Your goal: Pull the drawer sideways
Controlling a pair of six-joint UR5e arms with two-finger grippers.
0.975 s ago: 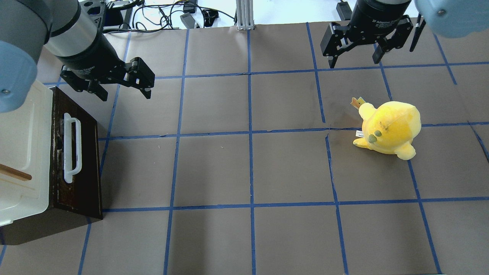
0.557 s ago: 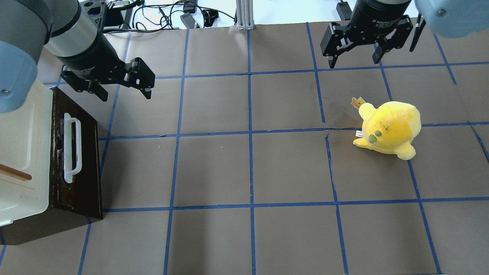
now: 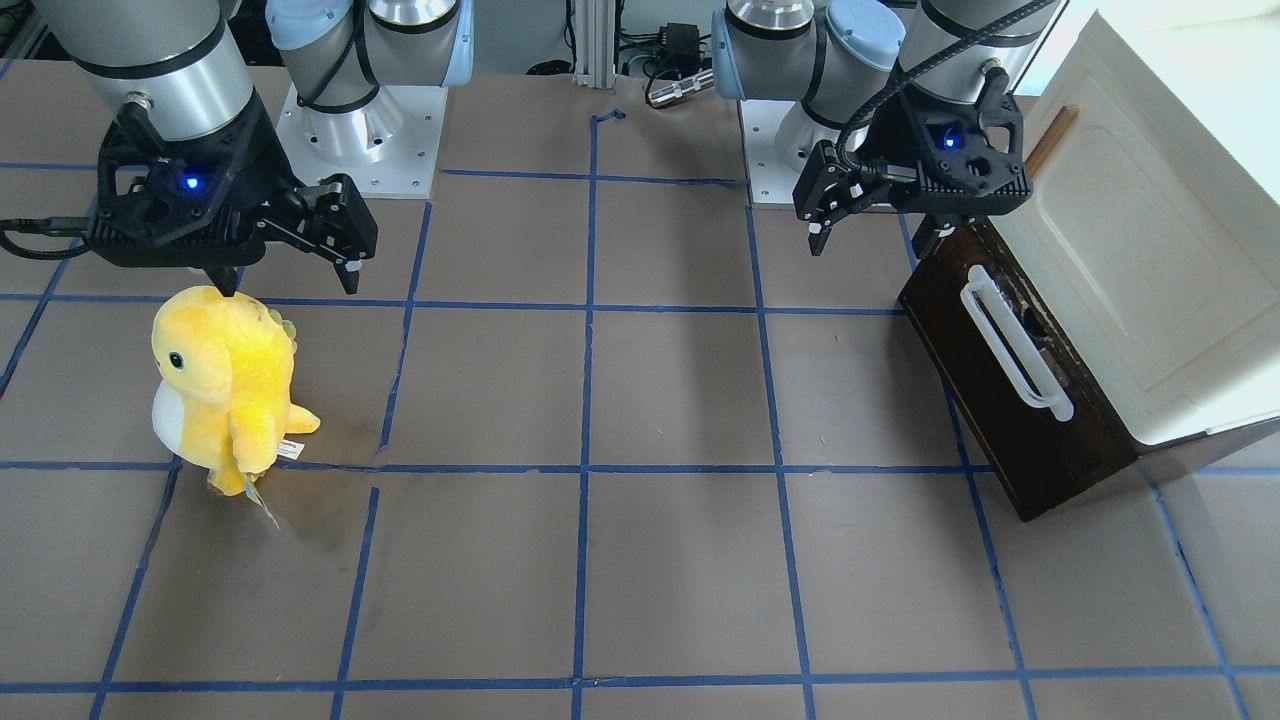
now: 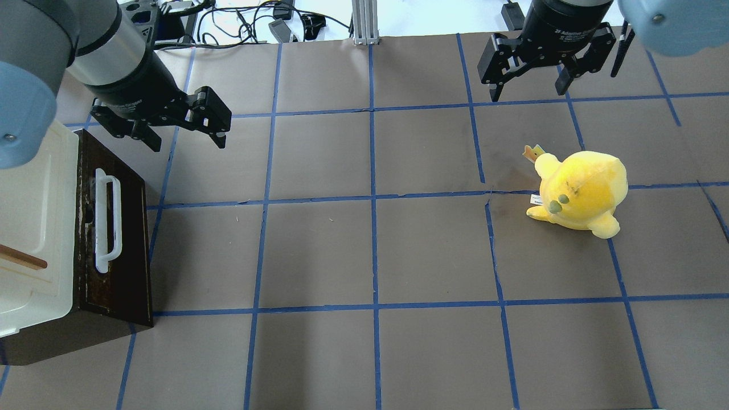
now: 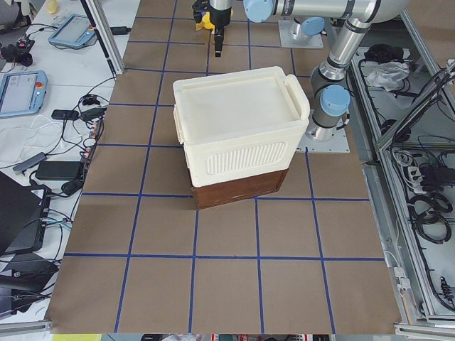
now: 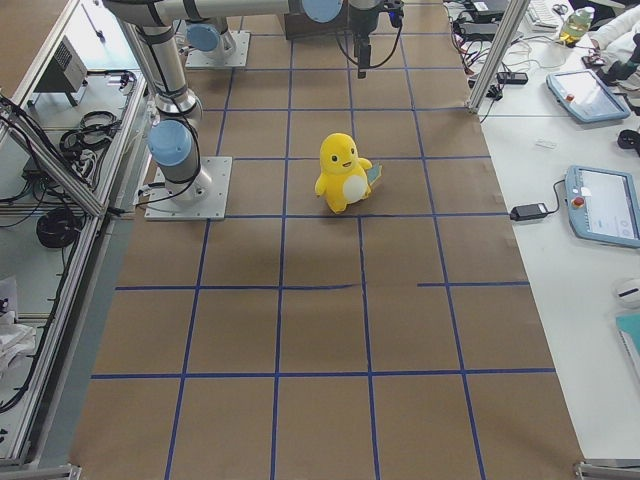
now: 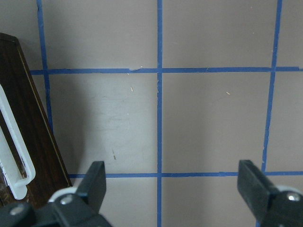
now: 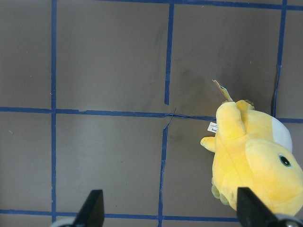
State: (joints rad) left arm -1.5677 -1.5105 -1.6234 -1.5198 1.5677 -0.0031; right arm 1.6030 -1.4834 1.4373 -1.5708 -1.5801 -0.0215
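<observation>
The drawer (image 4: 122,239) has a dark brown front and a long white bar handle (image 4: 107,219). It sits at the table's left under a cream-white cabinet (image 4: 28,216) and also shows in the front-facing view (image 3: 1040,440). My left gripper (image 4: 187,141) is open and empty, hovering just beyond the drawer's far end, apart from the handle. In the left wrist view (image 7: 173,179) the drawer front (image 7: 28,142) lies at the left edge. My right gripper (image 4: 528,94) is open and empty at the far right, above the table.
A yellow plush toy (image 4: 581,193) stands on the right half of the table, near my right gripper (image 3: 290,285); it also shows in the right wrist view (image 8: 255,161). The brown table surface (image 4: 370,256) carries a blue tape grid.
</observation>
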